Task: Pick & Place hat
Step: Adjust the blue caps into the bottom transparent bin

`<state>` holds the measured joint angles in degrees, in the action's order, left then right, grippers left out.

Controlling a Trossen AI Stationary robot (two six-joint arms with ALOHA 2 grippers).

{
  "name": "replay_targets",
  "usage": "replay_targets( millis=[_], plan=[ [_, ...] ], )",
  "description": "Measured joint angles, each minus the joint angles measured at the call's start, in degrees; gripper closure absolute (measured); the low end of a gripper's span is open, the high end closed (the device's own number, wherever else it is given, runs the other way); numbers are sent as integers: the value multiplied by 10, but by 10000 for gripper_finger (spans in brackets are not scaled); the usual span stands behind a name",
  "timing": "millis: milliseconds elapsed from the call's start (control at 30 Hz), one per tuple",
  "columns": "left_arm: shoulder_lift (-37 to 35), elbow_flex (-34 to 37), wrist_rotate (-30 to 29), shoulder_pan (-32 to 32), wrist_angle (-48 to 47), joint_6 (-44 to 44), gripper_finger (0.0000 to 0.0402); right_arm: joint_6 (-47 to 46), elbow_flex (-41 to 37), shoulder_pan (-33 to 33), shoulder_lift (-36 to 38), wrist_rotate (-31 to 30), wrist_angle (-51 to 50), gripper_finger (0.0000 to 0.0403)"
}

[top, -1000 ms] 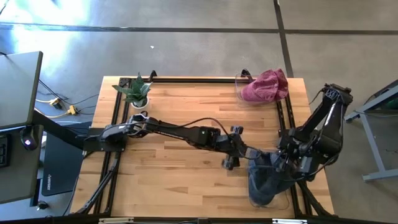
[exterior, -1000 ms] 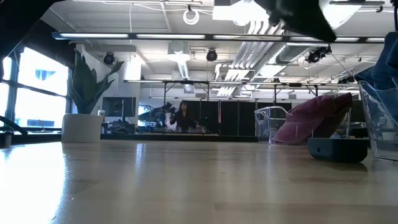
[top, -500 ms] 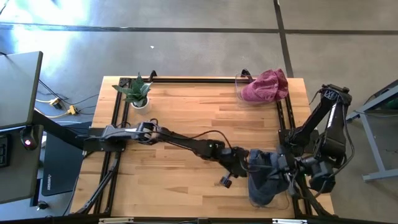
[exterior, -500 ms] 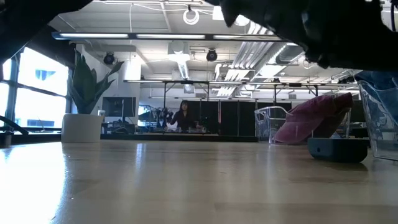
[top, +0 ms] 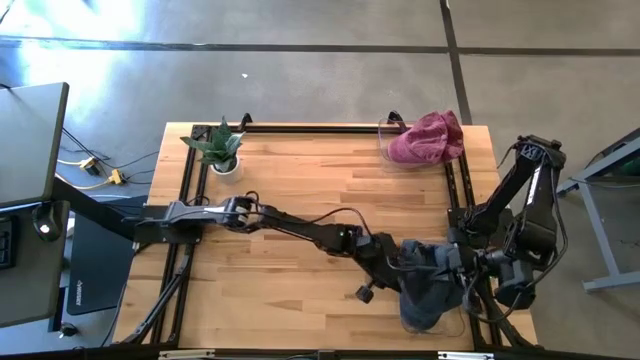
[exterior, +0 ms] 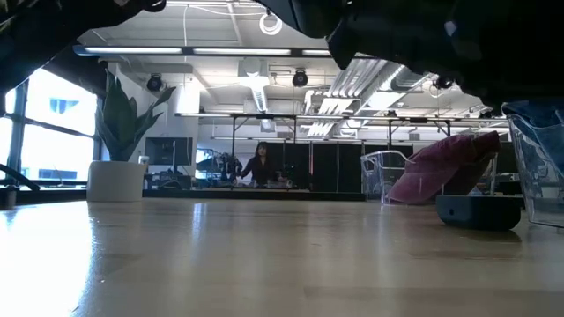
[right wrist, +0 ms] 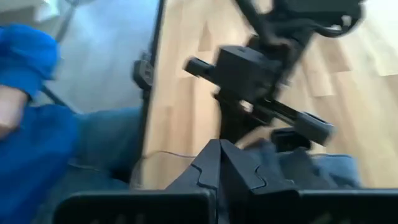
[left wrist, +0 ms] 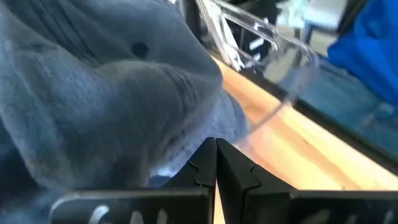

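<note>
A grey-blue hat (top: 424, 292) lies crumpled near the table's near right corner and fills the left wrist view as grey-blue hat cloth (left wrist: 106, 93). My left gripper (top: 397, 266) reaches across the table from the left, shut, with its tips at the hat's left side (left wrist: 216, 148). My right gripper (top: 466, 266) comes in from the right, shut (right wrist: 219, 149), and sits at the hat's right side. A pink hat (top: 428, 137) lies in a clear bin at the far right corner. My left gripper has its shut fingertips (left wrist: 205, 163) lying against a fold of the hat's cloth (left wrist: 180, 134), coming level from the table's left. Whether any cloth is caught between them cannot be told. My right gripper is shut over the hat's right part (right wrist: 311, 169); its own fingers hide the place, so I cannot tell whether it touches.
A clear bin's rim (left wrist: 273, 37) stands just beyond the grey-blue hat, at the table's near right. A potted plant (top: 220, 148) is at the far left corner. A person in blue (right wrist: 31, 118) stands close to the near right corner. Bare wood (top: 300, 185) lies mid-table.
My left gripper has moved toward the table's near edge, up to the grey-blue hat's left side. My right arm has moved toward the near edge and risen, its gripper staying by the hat. The hat has kept its place.
</note>
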<state>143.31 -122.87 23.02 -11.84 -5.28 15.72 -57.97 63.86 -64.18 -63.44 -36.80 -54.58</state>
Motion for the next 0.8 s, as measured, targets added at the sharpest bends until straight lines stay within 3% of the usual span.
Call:
replay_targets(
  millis=[167,300,400,467,633,800],
  plan=[
    [-71,0,3,-2,-176,63,401,-32,0,-11,0,-34,-50,401],
    [-82,-5,2,-18,-220,80,401,-50,0,-16,0,-36,-58,399],
    [-54,2,-13,-34,-204,71,401,-50,0,-16,0,-38,-56,399],
    [-21,-4,-26,-39,-116,65,401,-50,0,-15,0,-38,-56,401],
    [-1,-8,-27,-49,-11,6,401,-50,0,-15,0,-22,-56,398],
    [12,-4,-85,-57,63,-55,401,-43,0,-15,0,-4,-56,399]
  ],
)
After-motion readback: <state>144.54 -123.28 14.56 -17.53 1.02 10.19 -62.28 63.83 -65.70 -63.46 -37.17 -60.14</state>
